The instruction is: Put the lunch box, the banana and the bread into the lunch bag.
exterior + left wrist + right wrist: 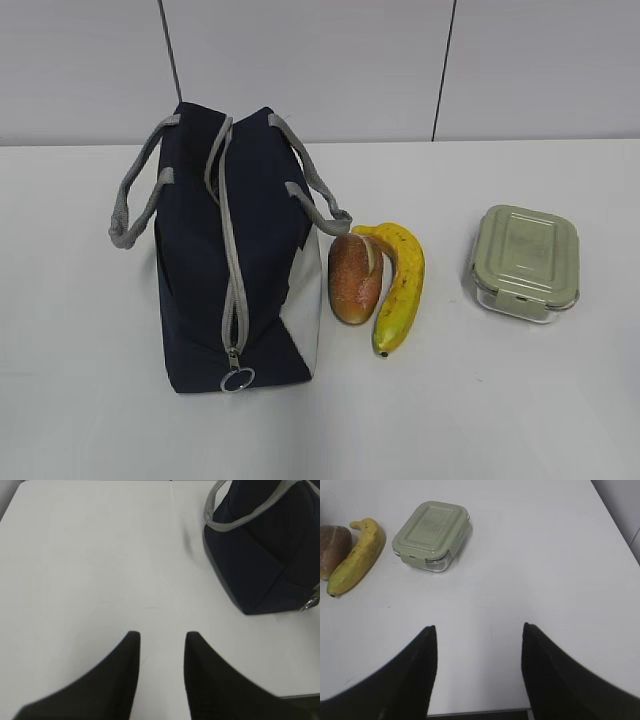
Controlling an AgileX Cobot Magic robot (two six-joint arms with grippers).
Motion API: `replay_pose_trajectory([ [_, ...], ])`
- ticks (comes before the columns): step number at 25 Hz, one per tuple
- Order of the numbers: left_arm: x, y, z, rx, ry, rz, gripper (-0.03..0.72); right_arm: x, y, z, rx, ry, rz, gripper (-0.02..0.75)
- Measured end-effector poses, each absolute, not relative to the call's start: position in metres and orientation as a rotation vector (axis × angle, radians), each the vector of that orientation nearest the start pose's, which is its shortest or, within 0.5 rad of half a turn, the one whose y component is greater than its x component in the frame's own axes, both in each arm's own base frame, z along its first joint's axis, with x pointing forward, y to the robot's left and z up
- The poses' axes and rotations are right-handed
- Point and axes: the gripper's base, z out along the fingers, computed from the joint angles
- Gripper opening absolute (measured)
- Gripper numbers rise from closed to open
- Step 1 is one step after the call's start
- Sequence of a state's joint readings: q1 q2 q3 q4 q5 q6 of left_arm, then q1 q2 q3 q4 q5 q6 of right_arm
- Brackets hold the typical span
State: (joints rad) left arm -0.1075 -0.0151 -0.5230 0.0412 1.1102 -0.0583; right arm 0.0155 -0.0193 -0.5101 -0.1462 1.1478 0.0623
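Tabletop (pixel 80 400) from the front: lunch bag (pixel 200 270) unzipped at left, bread (pixel 354 278) touching banana (pixel 400 285) just beside it, lunch box (pixel 525 262) apart at right. Left wrist view shows the left gripper (pixel 161 645) narrowly parted, empty, near the bag's corner. Right wrist view shows the right gripper (pixel 477 640) wider, empty, short of the box.

Lunch bag (pixel 235 260) left; bread (pixel 354 278), banana (pixel 399 287) touching beside it; lunch box (pixel 525 262) right.
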Motion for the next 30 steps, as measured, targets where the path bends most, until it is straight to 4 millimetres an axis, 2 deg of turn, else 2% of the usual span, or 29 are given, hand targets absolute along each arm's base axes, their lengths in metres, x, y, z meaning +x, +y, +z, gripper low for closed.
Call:
replay_pose_trajectory([
  [15,-0.009,0.004,0.284,0.048,2.065,-0.062,0.236,-0.013,-0.012,0.274,0.066,2.094,-0.129,0.403],
  [17,-0.004,0.002,0.294,0.050,2.081,-0.081,0.236,-0.013,-0.012,0.274,0.066,2.094,-0.129,0.403],
  [21,0.010,-0.001,0.328,0.052,2.101,-0.100,0.238,-0.013,-0.012,0.274,0.066,2.094,-0.129,0.403],
  [26,0.043,-0.010,0.369,0.056,2.184,-0.170,0.239,-0.013,-0.012,0.274,0.066,2.094,-0.129,0.403],
  [30,0.074,-0.017,0.390,0.058,2.265,-0.230,0.239,-0.013,-0.012,0.274,0.066,2.094,-0.129,0.403],
])
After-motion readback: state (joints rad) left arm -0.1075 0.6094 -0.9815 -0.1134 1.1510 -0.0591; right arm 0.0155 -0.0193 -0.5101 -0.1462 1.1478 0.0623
